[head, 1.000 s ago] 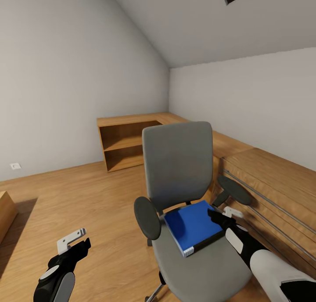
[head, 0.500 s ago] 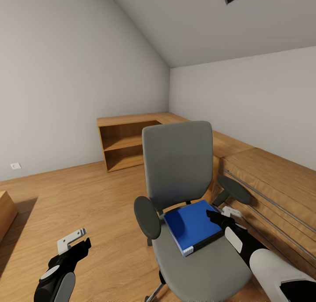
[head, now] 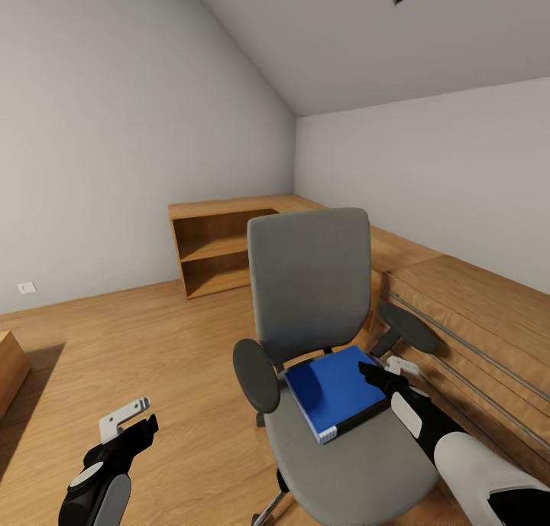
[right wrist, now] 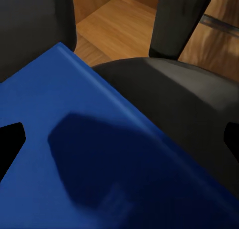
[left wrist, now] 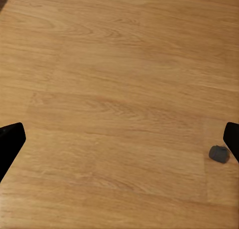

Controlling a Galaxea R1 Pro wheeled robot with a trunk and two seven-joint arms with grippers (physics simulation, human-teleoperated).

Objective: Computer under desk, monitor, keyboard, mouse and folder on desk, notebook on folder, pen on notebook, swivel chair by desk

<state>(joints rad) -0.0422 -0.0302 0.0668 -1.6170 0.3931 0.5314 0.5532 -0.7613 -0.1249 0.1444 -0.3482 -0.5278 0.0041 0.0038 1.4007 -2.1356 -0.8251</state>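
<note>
L gripper hangs low at the head view's left, over bare floor, well apart from the chair; its wrist view has the two dark fingertips at opposite edges w/ only wood planks and a small grey object between, so it is spread wide and holds nothing. Moving right: the folder, blue, lies flat on the chair seat, btwn the two armrests, its long axis running diagonally from the seat's front-left toward the back-right, spine edge facing front. R gripper sits at the folder's right-hand far corner, just beside or over it; whether it touches can't be told. R wrist view looks down on the folder cover w/ a shadow cast on it and the fingertips far apart at the frame edges, so it is wide open, nothing gripped yet. R arm is clearly the nearer one; the pick likely turns on closing across the folder's right edge, w/ the desk just behind and to the right of the chair.
</note>
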